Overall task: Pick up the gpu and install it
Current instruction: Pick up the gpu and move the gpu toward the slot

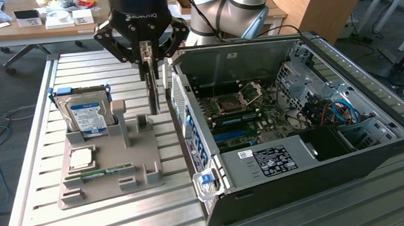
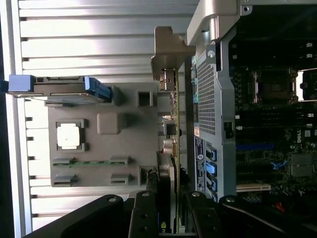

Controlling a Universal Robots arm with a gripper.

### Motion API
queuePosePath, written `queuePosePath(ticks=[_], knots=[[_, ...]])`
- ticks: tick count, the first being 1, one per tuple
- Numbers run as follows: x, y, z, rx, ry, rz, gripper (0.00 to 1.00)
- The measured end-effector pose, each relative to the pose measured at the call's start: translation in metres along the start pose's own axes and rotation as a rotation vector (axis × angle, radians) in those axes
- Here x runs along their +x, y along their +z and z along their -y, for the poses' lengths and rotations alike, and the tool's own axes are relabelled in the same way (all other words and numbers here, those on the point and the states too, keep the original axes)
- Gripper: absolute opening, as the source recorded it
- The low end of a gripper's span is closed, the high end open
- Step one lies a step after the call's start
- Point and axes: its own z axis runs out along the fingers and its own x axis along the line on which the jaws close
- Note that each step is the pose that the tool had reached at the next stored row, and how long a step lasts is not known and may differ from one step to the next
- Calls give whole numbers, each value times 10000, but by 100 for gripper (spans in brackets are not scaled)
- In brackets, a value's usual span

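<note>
Black fingers of the pincer (image 1: 146, 54) are clamped on the graphics card (image 1: 151, 89), one on each flat face. In the exterior view the card reads as a thin strip on edge dropping from the fingers. Its lower end hangs in the air, clear of the grey holder (image 1: 109, 173) on the counter (image 1: 33, 151). In the wrist view its thin edge (image 2: 174, 124) runs from the fingers (image 2: 143, 213) out to the silver bracket (image 2: 168, 49).

The card sits just outside the open computer case (image 1: 188, 118), on the exterior view's left of its wall, with its length running along that wall (not across it). The motherboard slots (image 1: 230, 137) lie beyond the wall, to the exterior view's right and lower down.
</note>
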Motion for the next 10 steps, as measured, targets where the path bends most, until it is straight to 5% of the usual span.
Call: queuePosePath(ticks=[10], knots=[[-277, 7, -15, -1, 1, 1, 27]])
